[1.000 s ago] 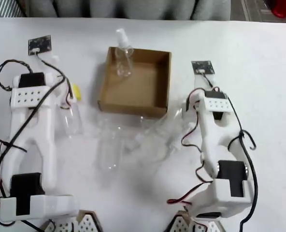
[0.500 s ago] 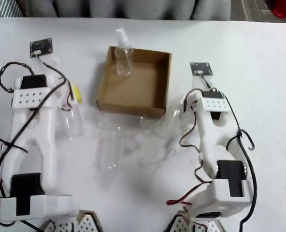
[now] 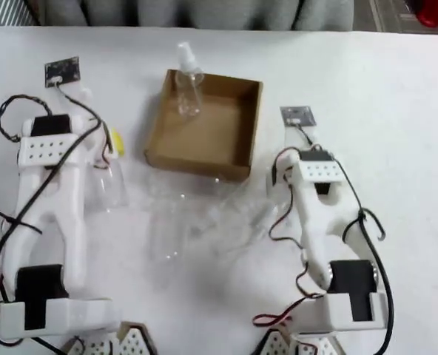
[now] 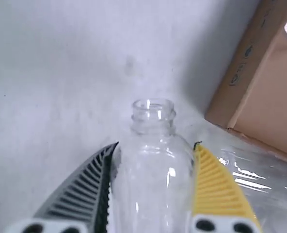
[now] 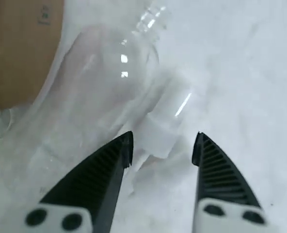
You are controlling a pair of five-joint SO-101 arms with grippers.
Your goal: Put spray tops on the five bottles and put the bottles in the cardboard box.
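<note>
Though uncapped, bottles (image 3: pixel 167 229) beside cardboard box (image 3: pixel 197 164).

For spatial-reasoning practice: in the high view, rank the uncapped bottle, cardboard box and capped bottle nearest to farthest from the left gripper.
1. uncapped bottle, held in the left gripper.
2. cardboard box, mid-table.
3. capped bottle, box's far corner.
</note>
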